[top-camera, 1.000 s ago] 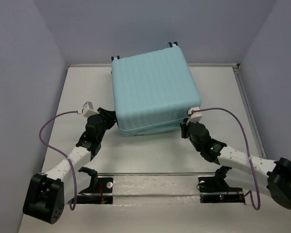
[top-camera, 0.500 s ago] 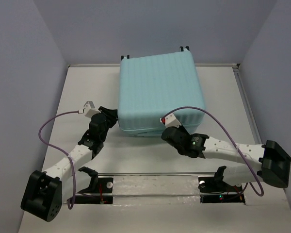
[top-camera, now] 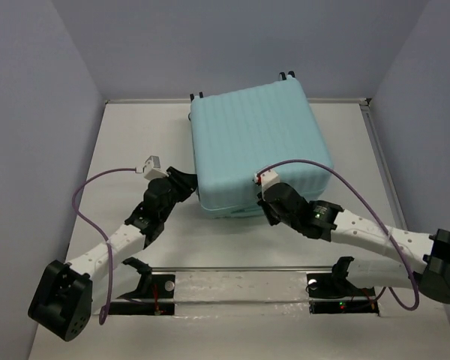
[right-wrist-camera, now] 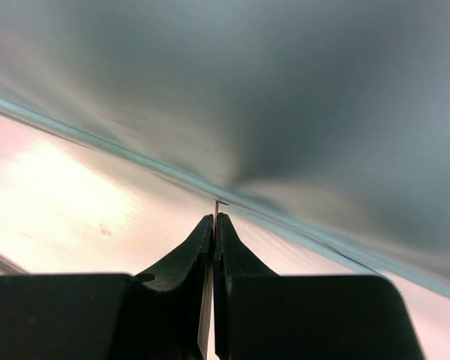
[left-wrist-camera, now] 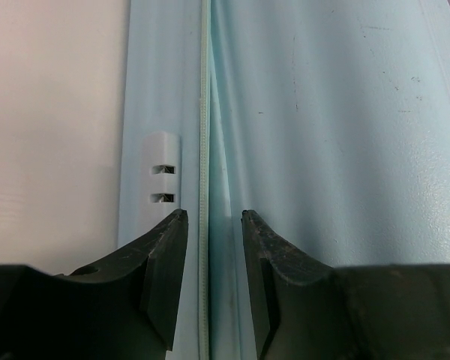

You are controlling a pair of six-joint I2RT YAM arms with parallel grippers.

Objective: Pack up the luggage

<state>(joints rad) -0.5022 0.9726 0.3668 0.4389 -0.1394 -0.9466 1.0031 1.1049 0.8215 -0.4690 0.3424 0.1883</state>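
The large pale aqua hard-shell suitcase (top-camera: 259, 146) lay closed in the upper middle of the top view. The left gripper (left-wrist-camera: 214, 217) stood half open astride its zip seam (left-wrist-camera: 203, 112), holding nothing, and the right gripper (right-wrist-camera: 214, 219) was fully closed at its lower edge. The ribbed shell seemed stiff, slippery and too wide to pinch, so the seam looked the only place to take hold.

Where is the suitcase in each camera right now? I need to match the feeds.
Top external: the closed suitcase lies from the centre to the back of the table.
Left wrist: its blue side wall fills the centre and right.
Right wrist: blurred dark shell across the top.
Shared landmark: the pale table beside the shell.
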